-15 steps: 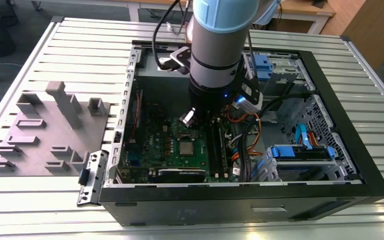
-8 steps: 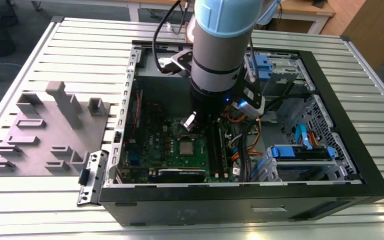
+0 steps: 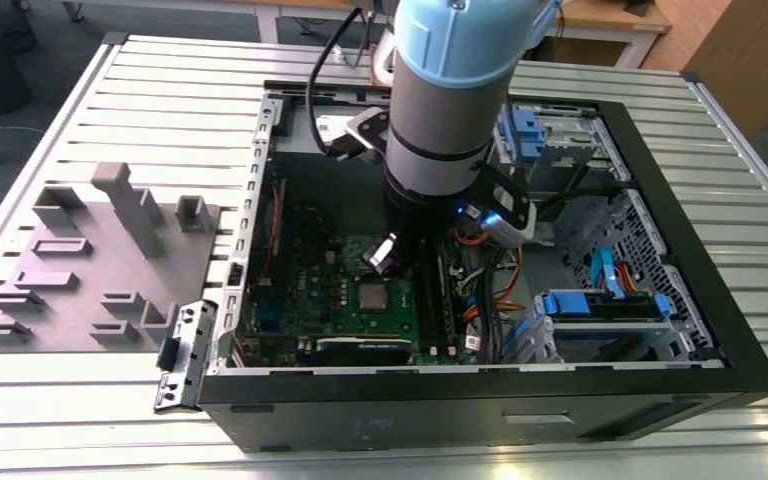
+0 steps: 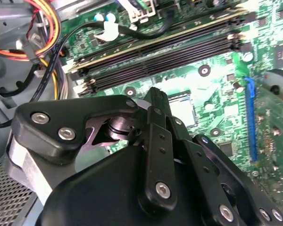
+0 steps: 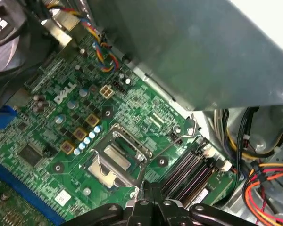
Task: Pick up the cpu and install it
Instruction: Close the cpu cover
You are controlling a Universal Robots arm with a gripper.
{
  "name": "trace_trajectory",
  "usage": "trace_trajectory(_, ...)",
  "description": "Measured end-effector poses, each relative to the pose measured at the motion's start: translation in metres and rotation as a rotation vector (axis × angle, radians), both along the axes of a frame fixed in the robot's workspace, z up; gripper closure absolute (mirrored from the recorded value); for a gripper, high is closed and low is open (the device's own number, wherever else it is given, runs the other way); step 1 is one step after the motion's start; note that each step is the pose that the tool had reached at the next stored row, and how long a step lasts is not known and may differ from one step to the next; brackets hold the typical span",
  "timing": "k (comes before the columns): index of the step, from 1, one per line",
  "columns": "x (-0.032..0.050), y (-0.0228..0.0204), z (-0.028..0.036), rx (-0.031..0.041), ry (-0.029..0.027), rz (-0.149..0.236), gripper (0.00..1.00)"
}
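Note:
My gripper hangs low inside the open computer case, just above the green motherboard. Its black linkage sits in the foreground of both wrist views. Directly below it is the shiny metal socket frame, beside the black memory slots. A pale silver-grey square lies inside that frame; I cannot tell whether it is the cpu. A small pale patch shows at the gripper's tip in the exterior view, too unclear to name.
The case is black along its front and right edges in the exterior view, and silver-grey on the left. Orange, yellow and black cables run close to the arm. Blue drive brackets stand on the exterior view's right. A grey fixture block lies outside the case on the slatted table.

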State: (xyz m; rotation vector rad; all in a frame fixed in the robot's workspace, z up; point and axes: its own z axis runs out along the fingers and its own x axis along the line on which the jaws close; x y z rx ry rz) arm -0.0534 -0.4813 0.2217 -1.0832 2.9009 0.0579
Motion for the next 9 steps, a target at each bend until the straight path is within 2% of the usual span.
trace_trajectory(7, 0.0047, -0.0115, 0.0000, 0.0053, 0.0013, 0.000, 0.89)
trace_trajectory(9, 0.0074, -0.0135, 0.0000, 0.0059, 0.0025, 0.000, 0.89)
